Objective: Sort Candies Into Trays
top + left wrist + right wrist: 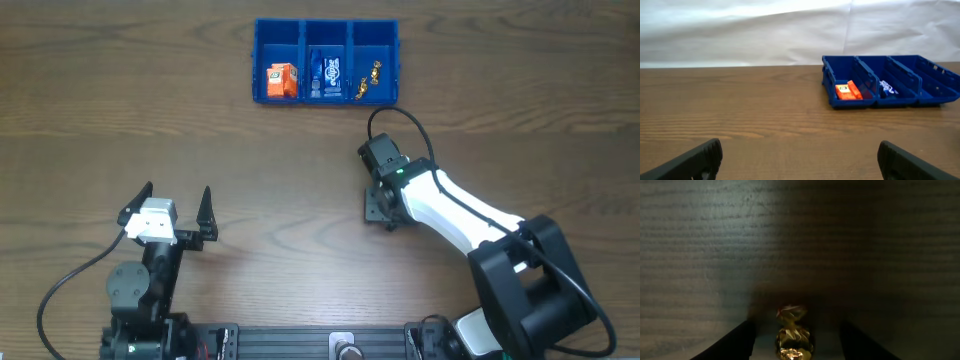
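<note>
Straddled by the spread right gripper point(795, 326), the gold candy point(795, 340) could be flicked aside if pinched off-centre.

Left arm point(152, 262) tucked back, right arm point(452, 207) extended low, both jaws parted

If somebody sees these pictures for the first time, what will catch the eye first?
The blue tray at the far middle of the table stands out, with an orange candy in its left compartment. Nearer, the right gripper is down low, open around a gold-wrapped candy.
</note>
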### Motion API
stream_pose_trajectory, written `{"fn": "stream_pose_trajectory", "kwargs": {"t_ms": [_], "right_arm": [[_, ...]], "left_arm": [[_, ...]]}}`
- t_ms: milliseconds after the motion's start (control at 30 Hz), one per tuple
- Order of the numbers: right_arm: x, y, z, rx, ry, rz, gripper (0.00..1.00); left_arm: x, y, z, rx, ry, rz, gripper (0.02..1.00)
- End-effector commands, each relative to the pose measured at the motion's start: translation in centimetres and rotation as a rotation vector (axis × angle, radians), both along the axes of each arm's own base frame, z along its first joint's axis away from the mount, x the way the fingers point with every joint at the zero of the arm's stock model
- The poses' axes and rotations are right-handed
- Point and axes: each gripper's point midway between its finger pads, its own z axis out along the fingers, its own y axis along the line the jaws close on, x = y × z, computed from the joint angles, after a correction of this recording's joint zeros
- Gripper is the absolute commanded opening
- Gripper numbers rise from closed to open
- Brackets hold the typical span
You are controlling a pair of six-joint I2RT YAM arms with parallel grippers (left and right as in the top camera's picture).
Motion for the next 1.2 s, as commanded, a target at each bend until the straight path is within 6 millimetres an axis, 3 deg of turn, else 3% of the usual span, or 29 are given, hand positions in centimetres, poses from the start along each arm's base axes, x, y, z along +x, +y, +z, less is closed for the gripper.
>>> {"fn": "stream_pose_trajectory", "kwargs": {"t_ms": [33,67,167,367,467,567,733,867,1033,1200], "right_arm": [[-0.9,-0.2,-1.7,-0.024,0.055,-0.021,0.384],[-1.0,-0.2,-1.8,-0.024,0.057,-0.021,0.288],[-1.1,-0.2,-1.8,-0.023,0.062,-0.021,0.156],[-0.7,0.0,-1.3,-0.018,0.051,-0.020,0.137],[0.9,0.8,0.9,0.007,-0.006,-0.010,0.134],[3.5,1.9,4.9,0.027,-0.084,0.050,0.134],[9.4,0.7,13.5,-0.030,-0.214,0.043,0.139],[14.9,0.1,18.1,-0.019,-0.321,0.041,0.143],[21.6,-0.2,18.8,-0.026,-0.405,0.030,0.130],[26.9,0.2,15.5,-0.017,-0.442,0.002,0.130]], "left_arm": [[-0.1,-0.3,-1.6,0.005,0.045,-0.020,0.996],[-0.1,-0.3,-1.6,0.005,0.045,-0.020,0.996],[-0.1,-0.3,-1.6,0.005,0.045,-0.020,0.998],[-0.1,-0.3,-1.6,0.005,0.045,-0.020,0.998],[-0.1,-0.3,-1.6,0.005,0.045,-0.020,0.998],[-0.1,-0.3,-1.6,0.005,0.045,-0.020,0.996],[-0.1,-0.3,-1.6,0.005,0.045,-0.020,0.998],[-0.1,-0.3,-1.6,0.005,0.045,-0.020,0.996],[-0.1,-0.3,-1.6,0.005,0.045,-0.020,0.998],[-0.1,-0.3,-1.6,0.005,0.045,-0.020,0.998]]}}
